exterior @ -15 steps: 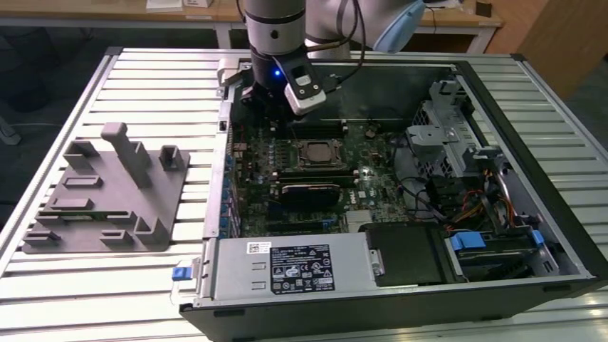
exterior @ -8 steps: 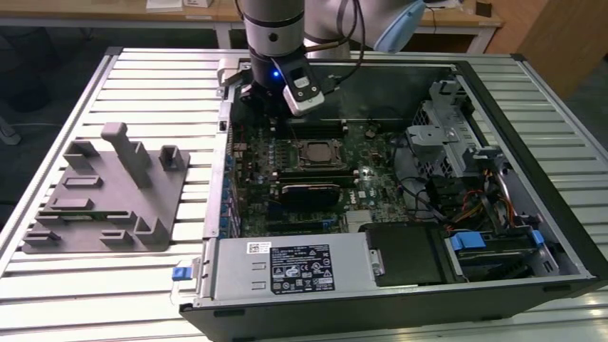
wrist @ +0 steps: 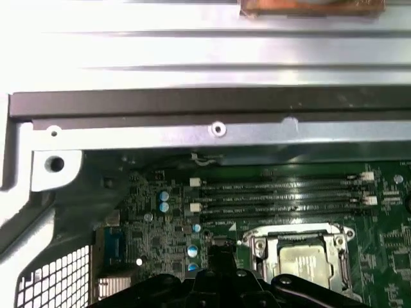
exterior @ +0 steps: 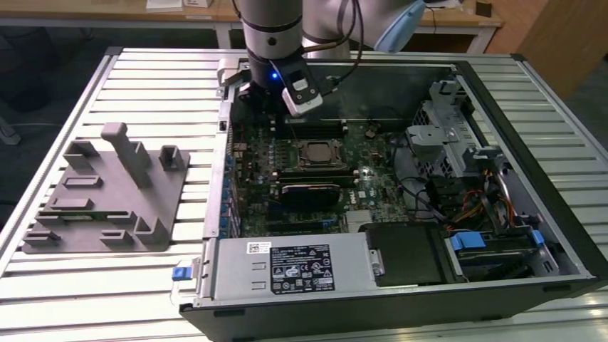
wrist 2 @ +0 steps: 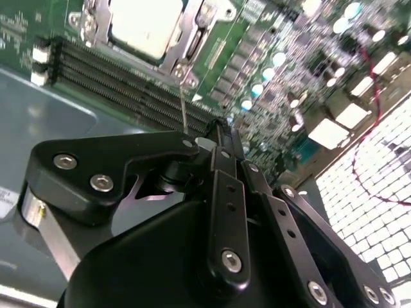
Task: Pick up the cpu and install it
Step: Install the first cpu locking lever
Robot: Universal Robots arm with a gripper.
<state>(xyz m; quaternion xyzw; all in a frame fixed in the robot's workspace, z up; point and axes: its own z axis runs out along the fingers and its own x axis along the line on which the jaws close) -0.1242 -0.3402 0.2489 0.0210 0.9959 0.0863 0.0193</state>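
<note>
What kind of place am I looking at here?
Probably a robotics lab test bench: a robot arm stands over an open desktop computer case on a slotted metal table, with a grey fixture plate beside it.

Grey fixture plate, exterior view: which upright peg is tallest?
The slim post near the middle of the fixture plate's far edge. It rises well above the shorter pegs flanking it on either side.

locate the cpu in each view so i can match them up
Exterior view: cpu, a little above centre, next to the memory slots.
First wrist view: cpu, beside the memory slots.
Second wrist view: cpu, pale square beside the memory slots.
Shared landmark: the memory slots.
</note>
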